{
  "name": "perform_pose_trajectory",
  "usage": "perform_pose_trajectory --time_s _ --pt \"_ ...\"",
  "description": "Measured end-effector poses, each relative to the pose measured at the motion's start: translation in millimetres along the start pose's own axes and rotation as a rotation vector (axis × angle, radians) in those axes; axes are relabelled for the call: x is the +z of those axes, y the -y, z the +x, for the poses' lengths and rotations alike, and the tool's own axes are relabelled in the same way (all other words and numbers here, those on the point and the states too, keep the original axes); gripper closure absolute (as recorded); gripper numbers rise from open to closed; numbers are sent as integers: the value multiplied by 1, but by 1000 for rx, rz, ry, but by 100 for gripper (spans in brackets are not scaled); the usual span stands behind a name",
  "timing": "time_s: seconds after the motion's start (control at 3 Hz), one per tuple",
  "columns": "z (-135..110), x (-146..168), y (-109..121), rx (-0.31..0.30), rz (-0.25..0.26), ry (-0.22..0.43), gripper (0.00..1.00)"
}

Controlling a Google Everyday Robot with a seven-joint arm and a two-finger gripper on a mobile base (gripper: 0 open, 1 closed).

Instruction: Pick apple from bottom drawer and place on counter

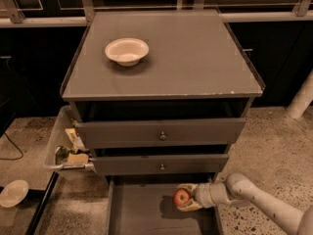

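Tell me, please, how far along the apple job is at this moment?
Done: the bottom drawer is pulled open. In hand: the gripper is inside it on the right, closed around the apple, which has not yet left the drawer. Left: lift the apple out and set it on the counter, where a white bowl sits near the back left.

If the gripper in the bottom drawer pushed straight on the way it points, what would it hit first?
The apple, already in the gripper's grasp; beyond it, probably the bottom drawer's floor.
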State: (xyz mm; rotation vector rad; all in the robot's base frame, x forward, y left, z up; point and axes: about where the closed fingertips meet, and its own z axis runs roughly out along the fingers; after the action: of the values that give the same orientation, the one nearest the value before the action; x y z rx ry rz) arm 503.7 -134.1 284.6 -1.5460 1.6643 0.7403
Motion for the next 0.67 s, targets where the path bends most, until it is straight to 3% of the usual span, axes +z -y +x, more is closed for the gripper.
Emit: perform_pose_trajectory --time_s 0.67 --pt "-80 -68 -1 -111 38 -36 100"
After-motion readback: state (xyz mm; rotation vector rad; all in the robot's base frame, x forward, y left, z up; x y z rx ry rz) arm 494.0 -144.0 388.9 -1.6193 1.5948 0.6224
